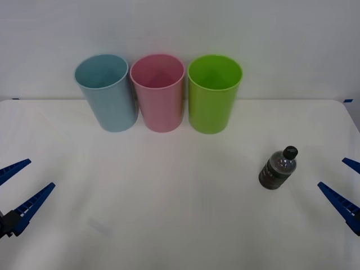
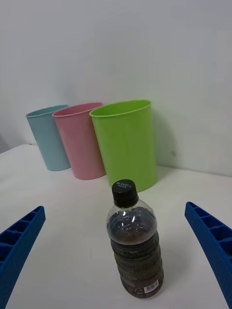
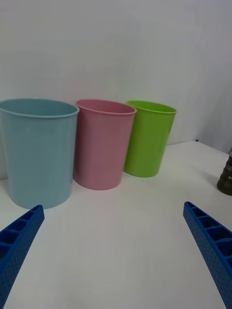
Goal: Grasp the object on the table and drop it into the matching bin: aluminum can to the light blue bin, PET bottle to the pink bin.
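A small clear plastic PET bottle [image 1: 278, 168] of dark brown liquid with a black screw cap stands upright on the wide white table [image 1: 169, 197], well apart from the row of three tall round plastic bins at the table's far edge and nearest the lime green bin [image 1: 214, 94]. The pink bin [image 1: 158, 93] stands in the middle, with the light blue bin [image 1: 107, 93] to its left. The right gripper [image 2: 116, 260] faces the bottle with jaws spread wide, the bottle still ahead of its fingertips. The left gripper [image 1: 17, 188] hovers far from the bottle, jaws likewise spread.
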